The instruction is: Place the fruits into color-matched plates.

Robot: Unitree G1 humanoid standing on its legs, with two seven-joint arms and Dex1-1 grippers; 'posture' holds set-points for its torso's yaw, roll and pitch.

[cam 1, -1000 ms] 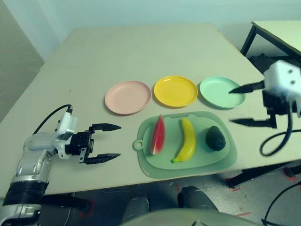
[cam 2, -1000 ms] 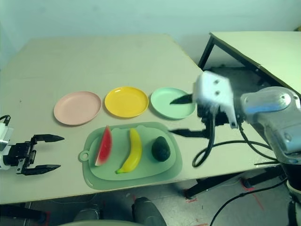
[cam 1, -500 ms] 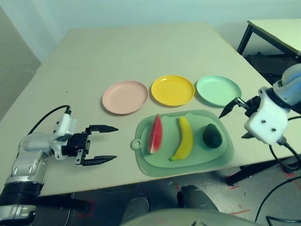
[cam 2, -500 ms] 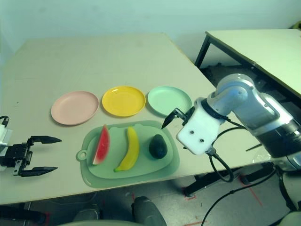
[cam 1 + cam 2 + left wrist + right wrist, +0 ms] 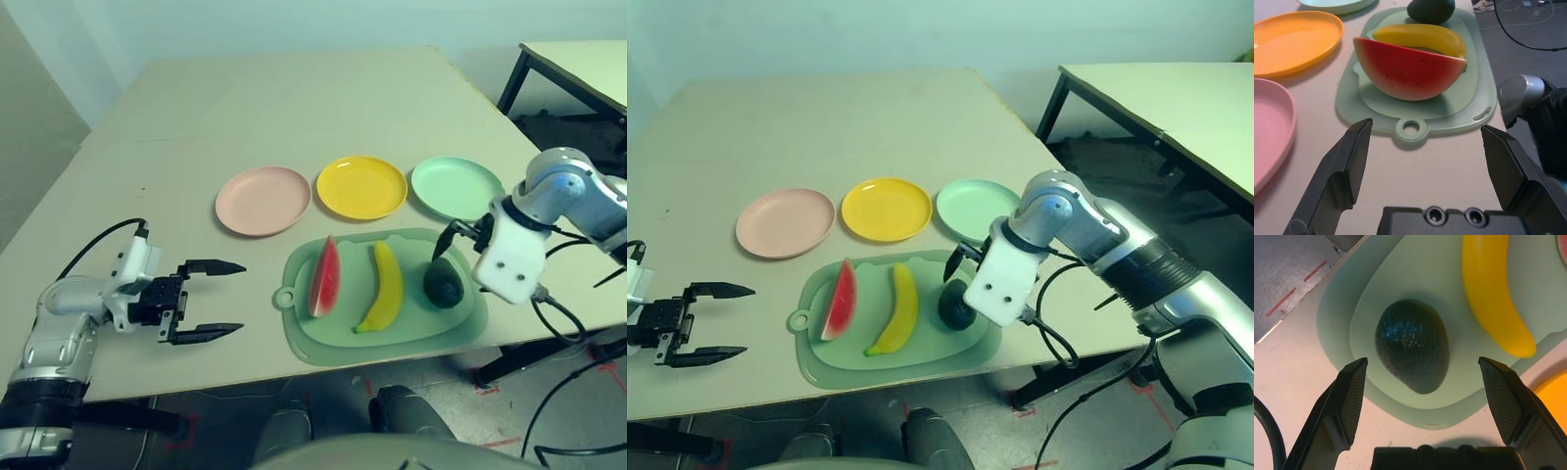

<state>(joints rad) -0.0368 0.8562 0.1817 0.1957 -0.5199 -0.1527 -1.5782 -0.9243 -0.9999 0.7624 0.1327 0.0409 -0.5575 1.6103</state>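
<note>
Head view: pink plate [image 5: 263, 200], yellow plate [image 5: 361, 187] and green plate [image 5: 457, 188] sit in a row behind the cutting mat [image 5: 323, 338], which carries watermelon [image 5: 327, 278], banana [image 5: 383, 287] and avocado [image 5: 444, 284].
Left wrist view: left gripper [image 5: 1427, 161] hangs with jaws spread wide, empty, aimed at the watermelon, likely on standby.
Right wrist view: right gripper [image 5: 1428, 399] points down, fingers wide apart and straddling the avocado, apparently lined up for a grasp.
</note>
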